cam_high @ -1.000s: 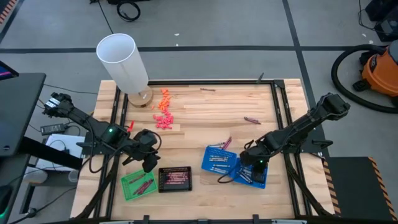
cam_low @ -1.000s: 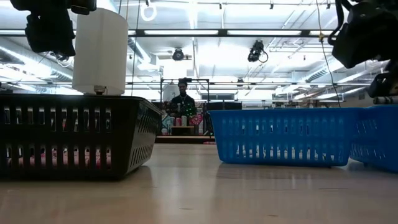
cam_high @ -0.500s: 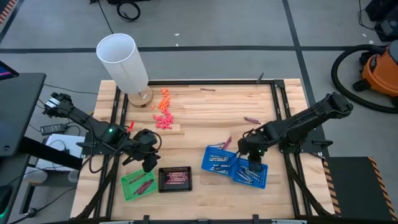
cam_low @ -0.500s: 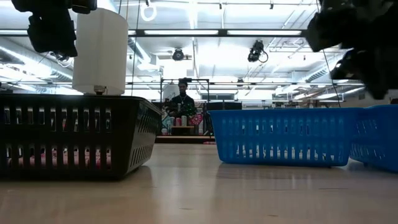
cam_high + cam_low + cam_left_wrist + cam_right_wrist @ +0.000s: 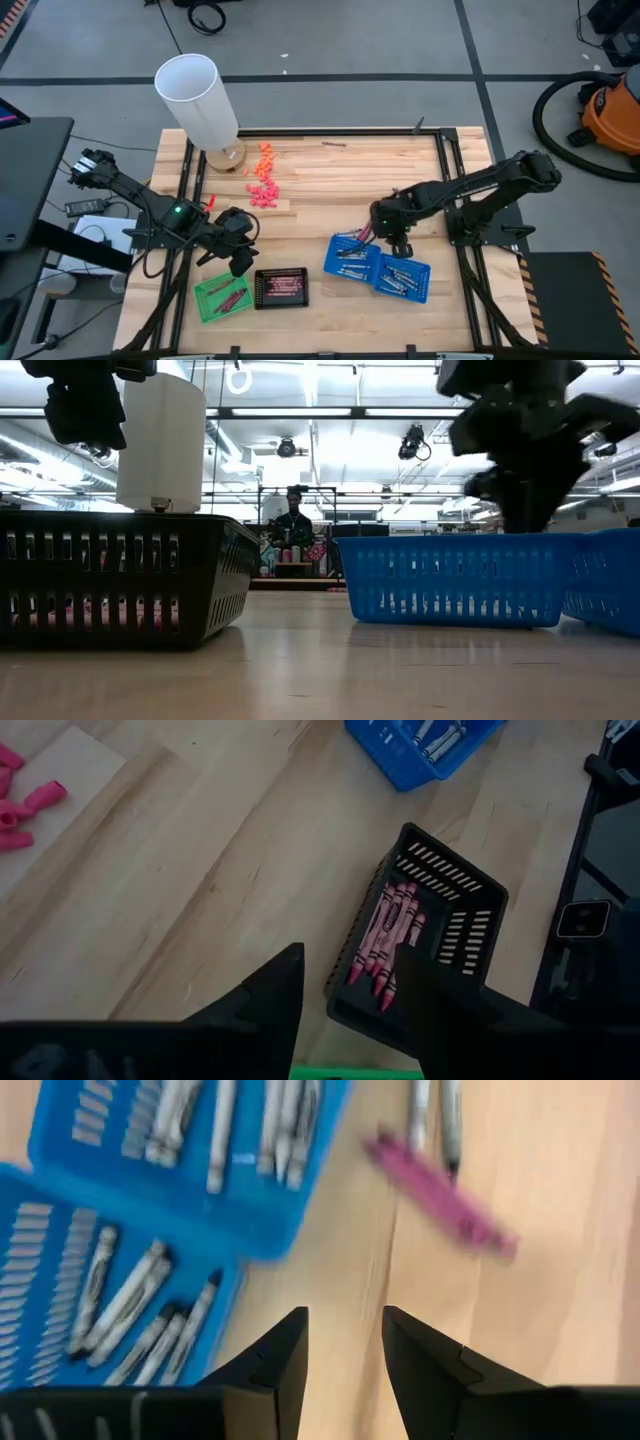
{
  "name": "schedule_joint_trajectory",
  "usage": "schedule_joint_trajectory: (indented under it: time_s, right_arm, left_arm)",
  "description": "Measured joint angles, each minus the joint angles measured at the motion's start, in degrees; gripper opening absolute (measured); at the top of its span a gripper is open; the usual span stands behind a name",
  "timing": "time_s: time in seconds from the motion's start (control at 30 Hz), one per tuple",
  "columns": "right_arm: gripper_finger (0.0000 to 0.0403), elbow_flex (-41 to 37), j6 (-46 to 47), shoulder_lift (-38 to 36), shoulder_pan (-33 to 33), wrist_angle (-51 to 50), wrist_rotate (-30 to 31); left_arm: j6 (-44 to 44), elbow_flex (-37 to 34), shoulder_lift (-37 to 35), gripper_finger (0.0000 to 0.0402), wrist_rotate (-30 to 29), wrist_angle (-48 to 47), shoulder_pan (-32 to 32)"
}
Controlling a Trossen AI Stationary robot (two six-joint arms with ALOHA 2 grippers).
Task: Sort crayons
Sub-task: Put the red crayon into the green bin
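Grey crayons lie in two blue baskets (image 5: pixel 350 258) (image 5: pixel 405 278). Magenta crayons (image 5: pixel 390 935) lie in a black basket (image 5: pixel 281 287), and a few lie in a green basket (image 5: pixel 222 295). A loose magenta crayon (image 5: pixel 440 1205) and two grey ones (image 5: pixel 435 1110) lie on the table by the left blue basket's far edge. My right gripper (image 5: pixel 392 243) is open and empty above the table, between the blue baskets and these loose crayons. My left gripper (image 5: pixel 240 265) is open and empty above the black basket's left end.
More loose crayons lie at mid table (image 5: pixel 405 192) and near the far edge (image 5: pixel 333 144). A heap of orange-pink pieces (image 5: pixel 262 180) lies far left, beside a white cylinder (image 5: pixel 197 100). Bare wood shows in the table's middle.
My right gripper has moved from over the right blue basket toward the table's far edge and a little left, toward the loose crayons beside the left blue basket. The left arm has kept still.
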Motion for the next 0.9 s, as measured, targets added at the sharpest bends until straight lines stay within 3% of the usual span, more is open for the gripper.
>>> schedule_joint_trajectory:
  time_s: [0.1,0.5,0.9]
  right_arm:
    - [0.0137,0.0,-5.4,3.02,-1.02,4.13,0.66]
    - [0.0126,0.0,-12.75,13.36,-4.74,9.54,2.18]
    - [0.0105,0.02,-17.32,12.8,-5.0,12.82,2.07]
  left_arm:
    - [0.02,0.02,-0.02,0.0167,-0.03,0.03,0.0]
    - [-1.03,0.0,0.0,0.0167,-0.05,0.27,0.0]
    - [-1.53,0.0,0.0,0.0167,-0.05,0.27,0.37]
